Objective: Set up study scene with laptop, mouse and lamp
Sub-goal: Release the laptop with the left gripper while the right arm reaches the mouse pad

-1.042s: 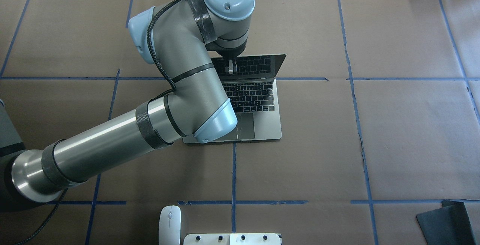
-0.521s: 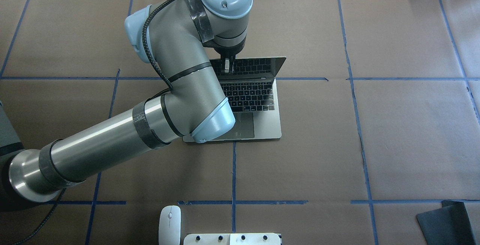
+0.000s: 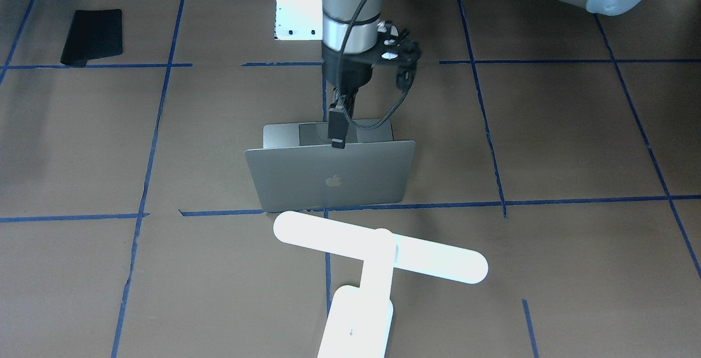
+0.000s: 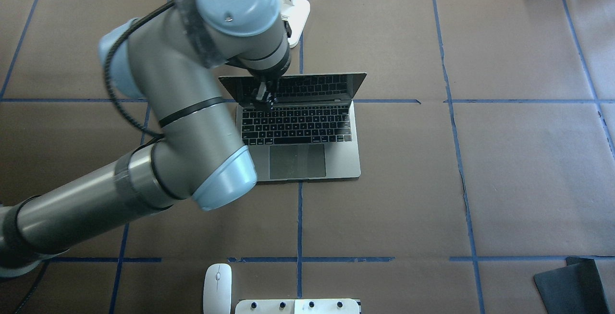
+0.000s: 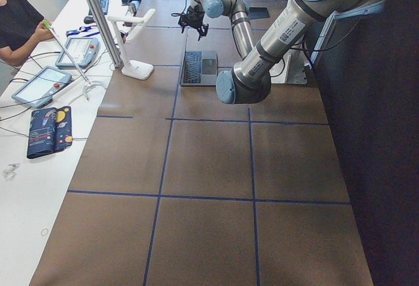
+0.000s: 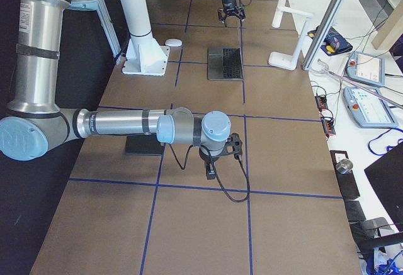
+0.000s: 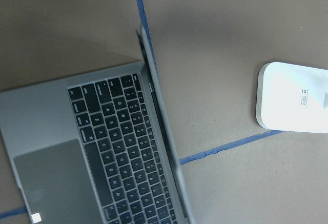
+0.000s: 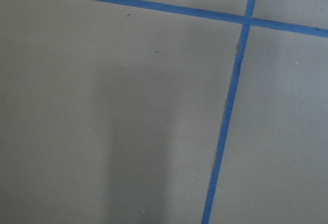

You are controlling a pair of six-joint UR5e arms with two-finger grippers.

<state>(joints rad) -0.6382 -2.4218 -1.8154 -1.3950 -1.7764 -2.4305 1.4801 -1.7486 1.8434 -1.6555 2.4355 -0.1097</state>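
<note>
Laptop (image 3: 328,180) open on the brown worktop (image 4: 480,160), straight below the left claw (image 3: 338,140). The lid is raised with its apple logo turned away from the robot and the dark keyboard toward it. The claw points down from a bent grey arm. In the front view its black fingers (image 3: 337,128) show as one narrow bar whose tip lines up with the lid's top edge. The claw is wide open; whether it touches the lid cannot be told. Nothing is seen in its hold.

Lamp (image 3: 378,246) stands just past the claw on the side away from the robot, behind the lid. Its long bar head runs crossways near the lid, and its base sits toward the worktop's far edge. The claw's own camera looks down on the keyboard, the edge-on lid and a corner of that base. Mouse (image 4: 217,287) lies well back from the claw toward the robot, a little to the claw's left, just beside the white bolted pedestal (image 4: 298,306).

Right claw (image 6: 211,170) hangs well above bare worktop, far off to the left claw's right, pointing down. It is seen only from the table's end, so how far it is parted cannot be told. Its camera shows only brown paper and blue tape lines (image 8: 225,116). A black mat (image 6: 141,146) lies just beside that claw, on the robot's side of it.
</note>
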